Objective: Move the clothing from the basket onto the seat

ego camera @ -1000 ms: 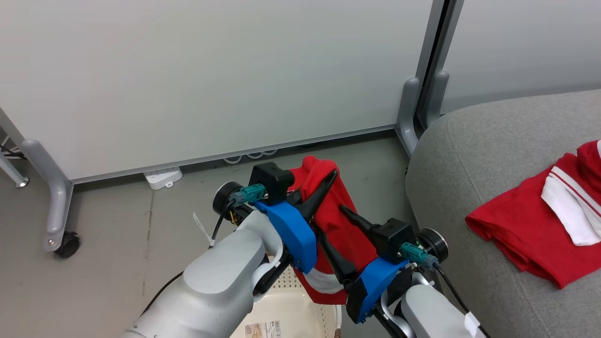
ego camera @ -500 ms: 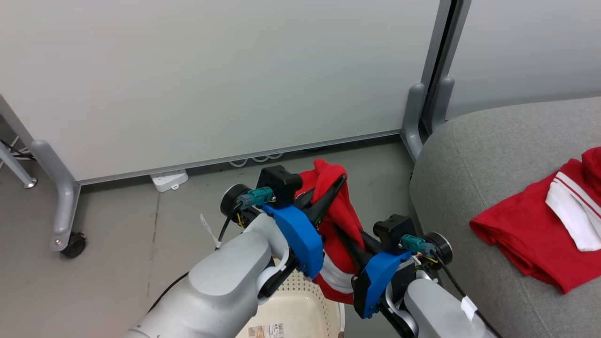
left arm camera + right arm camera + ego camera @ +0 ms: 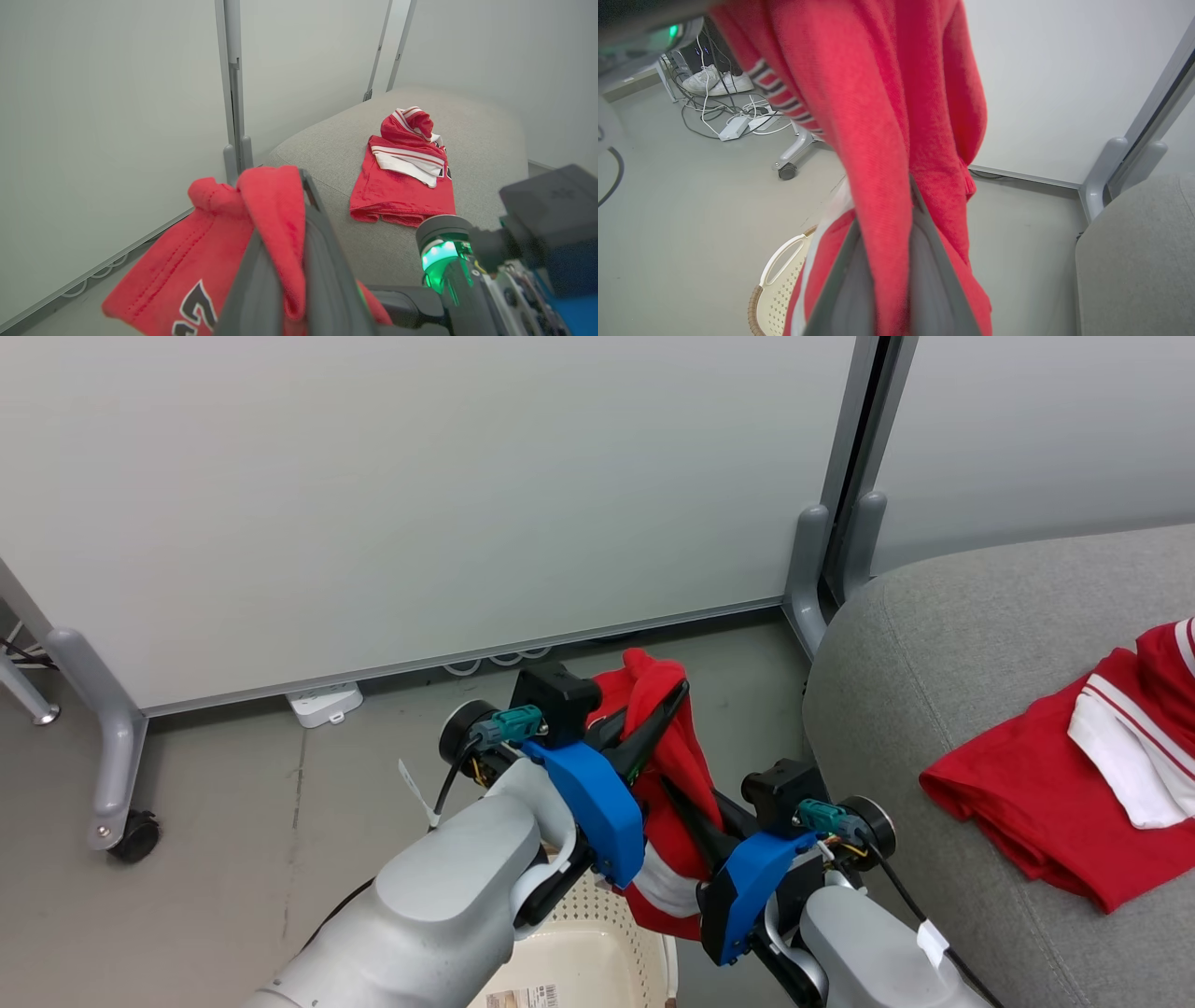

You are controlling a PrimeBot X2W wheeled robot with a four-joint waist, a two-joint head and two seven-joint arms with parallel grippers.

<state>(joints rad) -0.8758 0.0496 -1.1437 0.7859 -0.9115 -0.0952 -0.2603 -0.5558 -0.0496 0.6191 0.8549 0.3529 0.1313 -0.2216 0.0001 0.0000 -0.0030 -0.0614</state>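
**Red garment aloft between basket and seat**

Red garment (image 3: 680, 761) hangs from both arms over the floor (image 3: 224, 803). It is above the basket (image 3: 611, 919), and the seat (image 3: 934, 644) is at the robot's right.

- Left pincer (image 3: 282, 219): pressed together on a fold at the top of the cloth. In the left wrist view a black-and-white number shows on the cloth below the grip.
- Right pincer (image 3: 887, 242): pinching the same garment lower down, with a fold of cloth between its two fingers.
- The lower end of the garment, with its white stripe, hangs close above the basket. Whether it touches the rim cannot be told.
- The garment is well apart from the seat cushion and no part of it is over the grey fabric.

Progress, as judged:

- Done: a red-and-white pile (image 3: 1036, 803) lies on the seat, back from its rounded edge. The number of pieces in it cannot be told.
- In hand: one garment is lifted clear of the basket and not yet carried across.
- Left: swing the garment right, over the seat's edge, lower it beside the pile and let go with both pincers.
- Unknown: the visible part of the basket bottom shows a label and no cloth. The forearms hide the rest, so it cannot be told whether more clothing remains inside.
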